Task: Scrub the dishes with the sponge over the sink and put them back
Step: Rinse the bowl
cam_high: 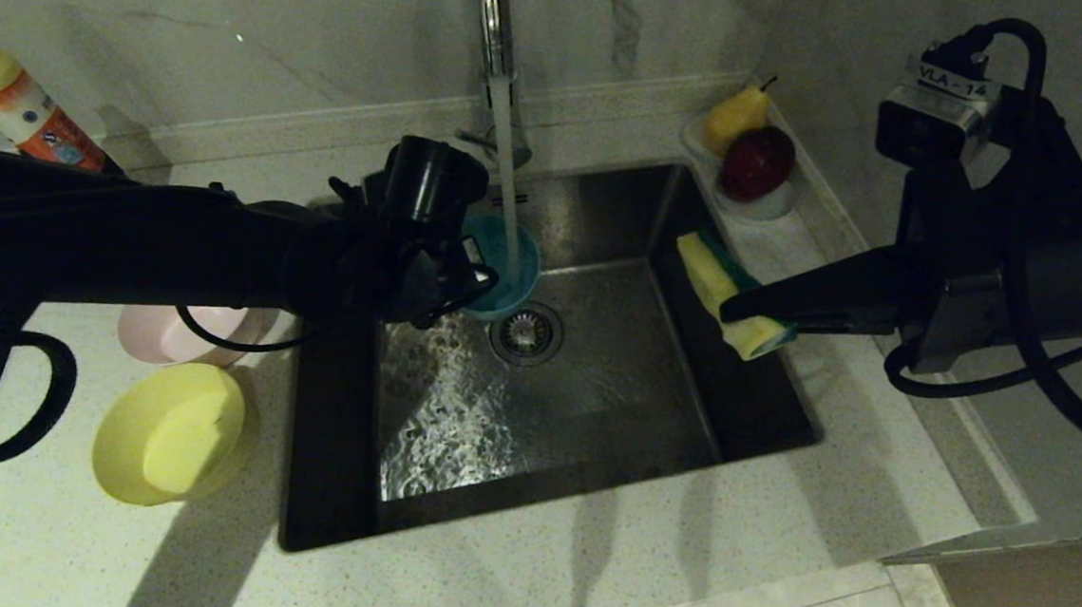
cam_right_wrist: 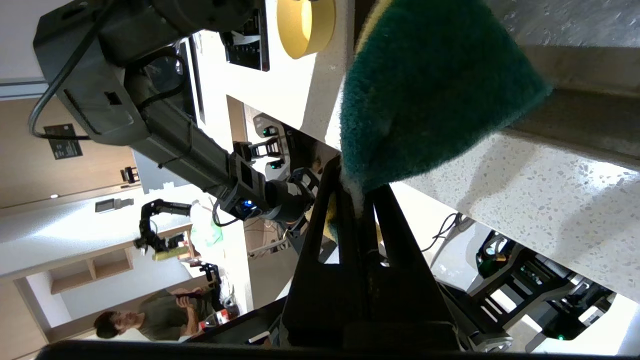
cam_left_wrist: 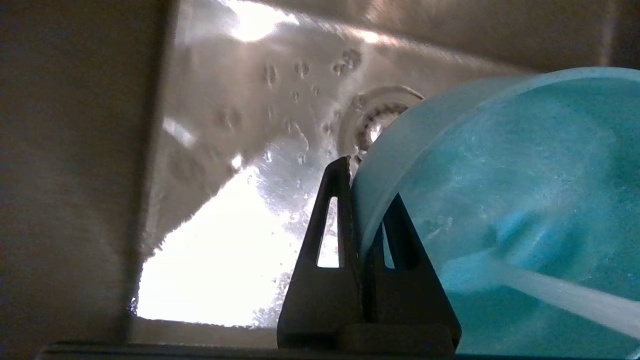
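Note:
My left gripper (cam_high: 466, 284) is shut on the rim of the light blue bowl (cam_high: 506, 263), holding it tilted under the running water over the sink (cam_high: 591, 412). The left wrist view shows one finger inside and one outside the blue bowl (cam_left_wrist: 510, 200), with the left gripper (cam_left_wrist: 367, 185) clamped on the rim and the stream striking the bowl's inside. Over the sink's right edge, my right gripper (cam_high: 736, 310) is shut on the yellow and green sponge (cam_high: 727, 293). The pink bowl (cam_high: 182, 331) and yellow bowl (cam_high: 172, 432) rest on the counter left of the sink. The right wrist view shows the sponge (cam_right_wrist: 435, 85) pinched in the right gripper (cam_right_wrist: 357, 185).
The chrome tap (cam_high: 494, 15) runs water into the light blue bowl near the drain strainer (cam_high: 527, 333). A white dish (cam_high: 772, 203) holding a pear and a red apple sits at the back right corner. A detergent bottle (cam_high: 12, 105) stands at the far left by the wall.

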